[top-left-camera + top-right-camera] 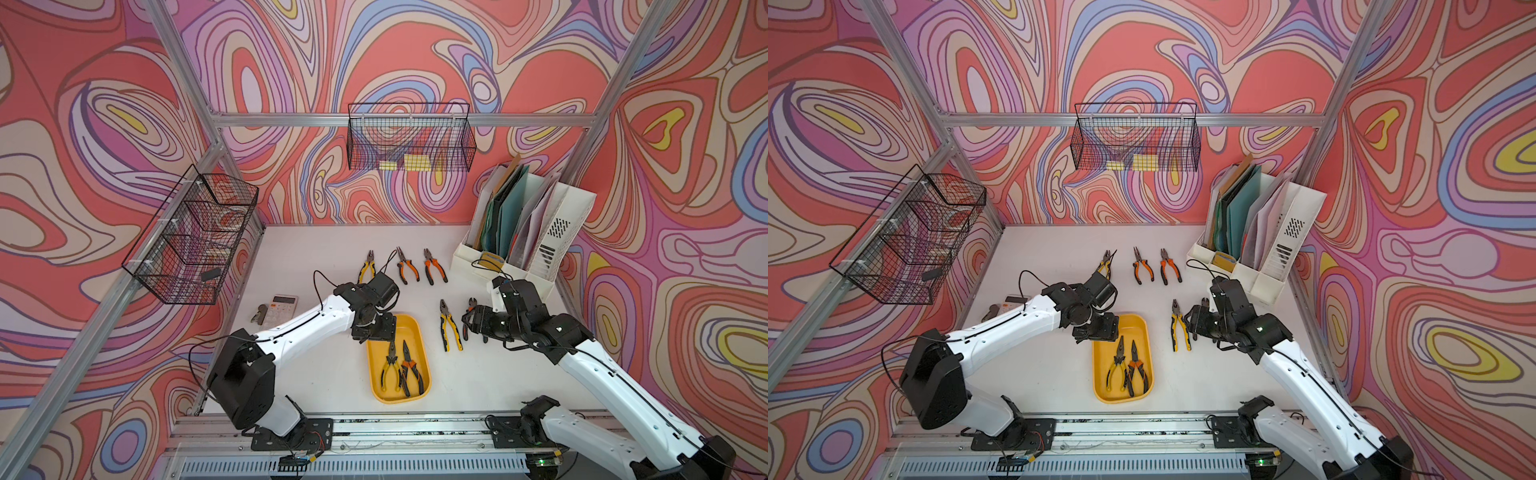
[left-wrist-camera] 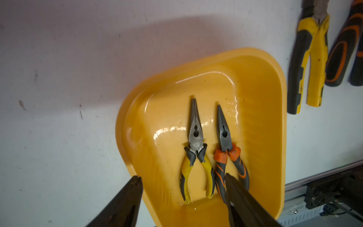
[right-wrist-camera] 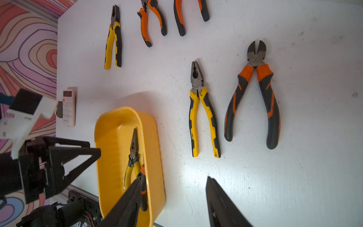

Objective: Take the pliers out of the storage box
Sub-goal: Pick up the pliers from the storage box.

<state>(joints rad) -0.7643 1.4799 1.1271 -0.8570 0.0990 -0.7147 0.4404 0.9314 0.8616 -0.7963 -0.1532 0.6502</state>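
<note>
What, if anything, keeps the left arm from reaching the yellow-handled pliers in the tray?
Likely nothing, so yes: the left gripper hangs open above the tray, and the yellow-handled pliers lie uncovered below it. The orange pliers close alongside may crowd one finger.

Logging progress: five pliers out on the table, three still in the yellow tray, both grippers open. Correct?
No. Two pliers remain in the yellow tray, not three: a yellow-handled pair and an orange-handled pair, as the left wrist view shows. The rest stands.
</note>
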